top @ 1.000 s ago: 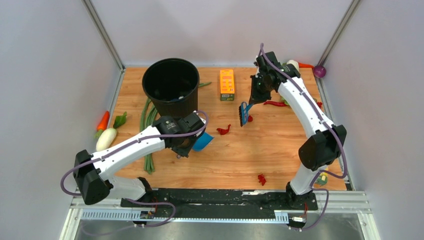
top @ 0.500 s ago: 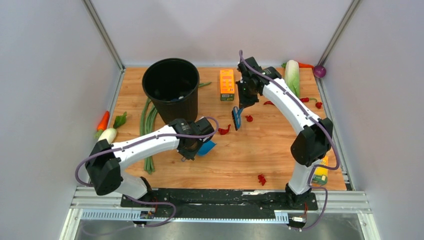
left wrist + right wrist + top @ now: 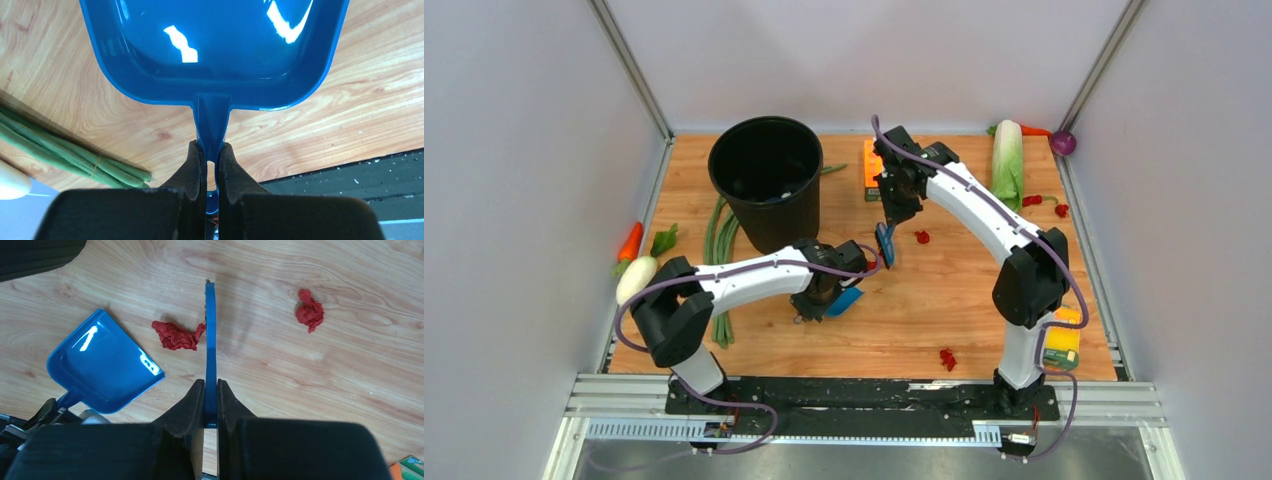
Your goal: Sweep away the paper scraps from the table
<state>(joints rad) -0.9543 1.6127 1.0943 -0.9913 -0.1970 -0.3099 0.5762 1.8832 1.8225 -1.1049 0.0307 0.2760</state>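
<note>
My left gripper (image 3: 822, 296) (image 3: 210, 147) is shut on the handle of a blue dustpan (image 3: 846, 299) (image 3: 215, 45) that rests on the table (image 3: 904, 320). My right gripper (image 3: 892, 208) (image 3: 210, 385) is shut on a blue brush (image 3: 885, 243) (image 3: 210, 340) held upright. In the right wrist view one red paper scrap (image 3: 175, 335) lies below the brush, just to its left, close to the dustpan's mouth (image 3: 102, 365). Another scrap (image 3: 309, 312) (image 3: 921, 237) lies to the brush's right. More scraps lie near the front edge (image 3: 946, 358) and at the back right (image 3: 1031, 200).
A black bucket (image 3: 766, 180) stands at the back left, an orange box (image 3: 876, 170) behind the right arm. Green beans (image 3: 720, 240), a carrot (image 3: 629, 242) and a white radish (image 3: 634, 278) lie left. A cabbage (image 3: 1006, 160) and purple ball (image 3: 1064, 143) sit back right.
My right arm has swung left with the brush, toward the dustpan and the scrap next to it. My left arm has lowered the dustpan to the table.
</note>
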